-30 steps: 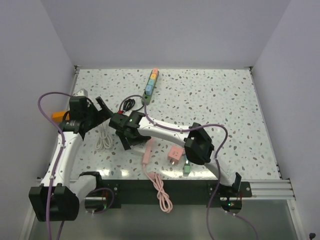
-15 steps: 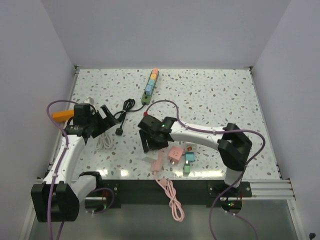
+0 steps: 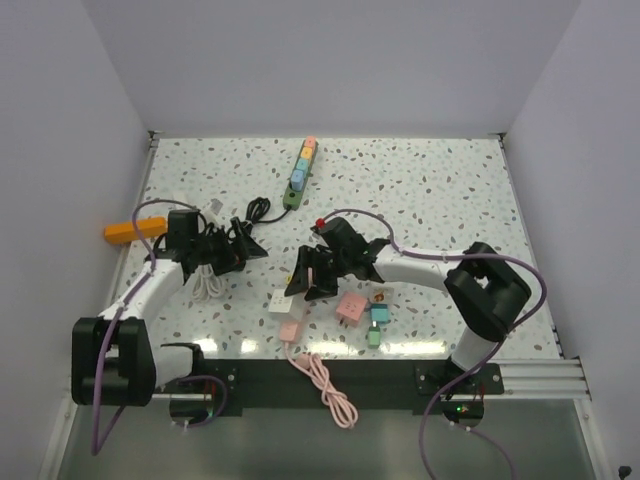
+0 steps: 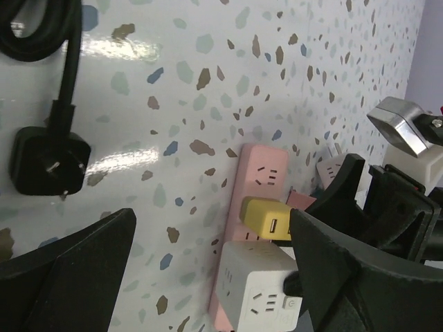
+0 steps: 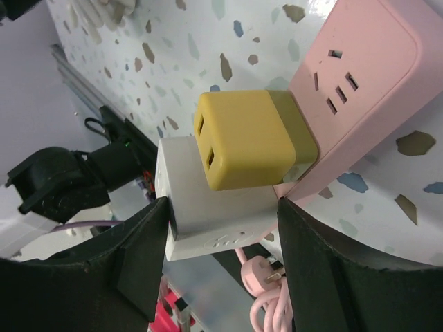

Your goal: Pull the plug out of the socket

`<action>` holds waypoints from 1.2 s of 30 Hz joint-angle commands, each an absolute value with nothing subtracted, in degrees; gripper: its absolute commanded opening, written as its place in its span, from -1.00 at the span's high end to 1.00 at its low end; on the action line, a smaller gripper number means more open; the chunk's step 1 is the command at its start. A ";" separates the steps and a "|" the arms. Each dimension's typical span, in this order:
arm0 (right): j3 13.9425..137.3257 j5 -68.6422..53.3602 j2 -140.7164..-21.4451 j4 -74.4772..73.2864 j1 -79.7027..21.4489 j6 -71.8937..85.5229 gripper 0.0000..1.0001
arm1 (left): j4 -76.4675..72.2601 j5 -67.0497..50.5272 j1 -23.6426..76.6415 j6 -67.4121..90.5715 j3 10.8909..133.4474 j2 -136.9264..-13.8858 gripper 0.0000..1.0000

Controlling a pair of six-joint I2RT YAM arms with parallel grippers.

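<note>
Yellow plug [image 5: 242, 138] sat pushed into the pink power strip [image 5: 360, 90], which lay on the bench [image 3: 430, 190] near its front edge, with a white cube adapter [image 5: 208, 221] plugged in just beside it. At the left, I saw the left end effector [image 4: 213, 228] spread wide with nothing between its fingers, and a black plug [image 4: 48, 159] lying on the bench near it. Further right, the right end effector [image 5: 223, 200] straddled the white cube adapter, one finger on each side, but I could not tell whether it had clamped on.
</note>
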State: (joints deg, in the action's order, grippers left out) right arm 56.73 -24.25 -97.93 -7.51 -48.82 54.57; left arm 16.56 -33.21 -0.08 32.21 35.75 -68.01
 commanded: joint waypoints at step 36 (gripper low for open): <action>70.40 -11.16 -99.49 -29.35 -44.65 46.23 -0.78 | 3.95 -41.93 20.56 38.23 32.78 -74.00 0.98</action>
State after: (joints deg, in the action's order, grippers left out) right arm 67.00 -15.31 -98.76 -25.91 -44.66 46.41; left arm 5.78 -41.45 19.73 36.62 33.10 -74.04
